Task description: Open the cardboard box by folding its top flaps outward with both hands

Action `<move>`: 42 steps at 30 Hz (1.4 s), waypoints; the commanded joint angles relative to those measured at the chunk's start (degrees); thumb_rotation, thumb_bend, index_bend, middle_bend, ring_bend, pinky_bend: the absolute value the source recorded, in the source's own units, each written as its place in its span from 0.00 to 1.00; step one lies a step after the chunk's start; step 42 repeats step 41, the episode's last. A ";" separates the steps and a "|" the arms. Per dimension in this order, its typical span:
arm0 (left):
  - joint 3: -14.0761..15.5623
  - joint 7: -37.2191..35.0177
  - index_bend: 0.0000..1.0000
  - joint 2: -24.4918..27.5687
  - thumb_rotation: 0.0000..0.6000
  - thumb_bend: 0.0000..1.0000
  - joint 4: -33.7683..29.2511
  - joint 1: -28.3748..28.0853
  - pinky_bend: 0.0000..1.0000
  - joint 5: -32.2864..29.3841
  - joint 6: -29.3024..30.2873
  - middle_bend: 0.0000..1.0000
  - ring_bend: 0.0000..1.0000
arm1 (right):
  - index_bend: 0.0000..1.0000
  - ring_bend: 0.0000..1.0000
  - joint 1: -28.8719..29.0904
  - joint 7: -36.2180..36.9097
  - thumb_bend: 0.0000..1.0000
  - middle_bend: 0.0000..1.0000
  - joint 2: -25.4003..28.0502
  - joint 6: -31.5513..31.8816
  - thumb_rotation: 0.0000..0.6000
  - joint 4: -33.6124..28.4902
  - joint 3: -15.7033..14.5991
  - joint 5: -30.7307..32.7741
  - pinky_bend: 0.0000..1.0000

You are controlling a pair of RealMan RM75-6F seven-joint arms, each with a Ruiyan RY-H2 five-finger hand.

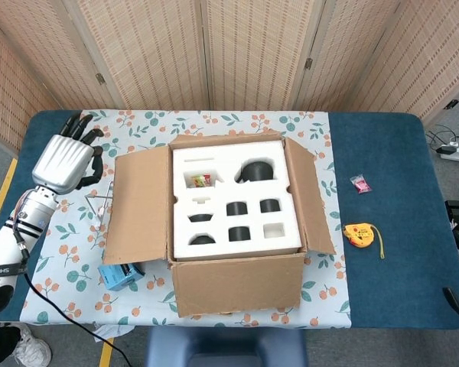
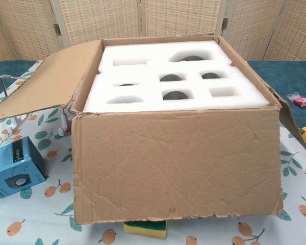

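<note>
On the middle of the tabletop [image 1: 382,145] stands the cardboard box [image 1: 237,284], its flaps folded outward; the left flap [image 1: 140,205] lies nearly flat, the right flap [image 1: 309,200] slopes down its side; white foam [image 1: 218,164] with dark cut-outs fills it. Left of the box, well apart from the flap, the left hand [image 1: 63,161] hovers, fingers partly curled, holding nothing; the right hand is out of sight. A blue box [image 2: 14,167] sits by the box's near-left corner; a yellow tape measure [image 1: 361,235] lies to its right.

Brown cardboard box [image 1: 237,287], white foam insert [image 1: 237,200], fruit-patterned tablecloth [image 1: 321,298].
</note>
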 commanded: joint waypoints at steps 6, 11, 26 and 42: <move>1.32 1.30 0.37 2.11 0.61 0.76 -5.86 6.20 0.00 0.24 7.11 0.28 0.04 | 0.06 0.00 0.09 -0.44 0.37 0.00 0.08 -0.49 0.11 0.35 -0.04 0.40 0.00; 3.62 1.01 0.21 1.94 0.61 0.69 -10.00 14.16 0.00 1.18 16.82 0.23 0.04 | 0.06 0.00 0.36 -2.03 0.37 0.00 -0.01 -1.50 0.12 -0.11 -0.31 0.34 0.00; 15.08 -1.63 0.09 -8.44 1.00 0.63 -10.28 41.96 0.00 13.12 46.73 0.08 0.00 | 0.06 0.00 0.47 -21.69 0.37 0.00 -3.62 -5.63 0.15 -4.89 1.27 6.23 0.00; 15.16 -12.19 0.09 -13.96 1.00 0.59 2.39 49.98 0.00 17.03 48.01 0.07 0.00 | 0.05 0.00 -0.81 -29.28 0.37 0.00 -5.39 -5.54 0.17 -9.14 0.85 6.76 0.00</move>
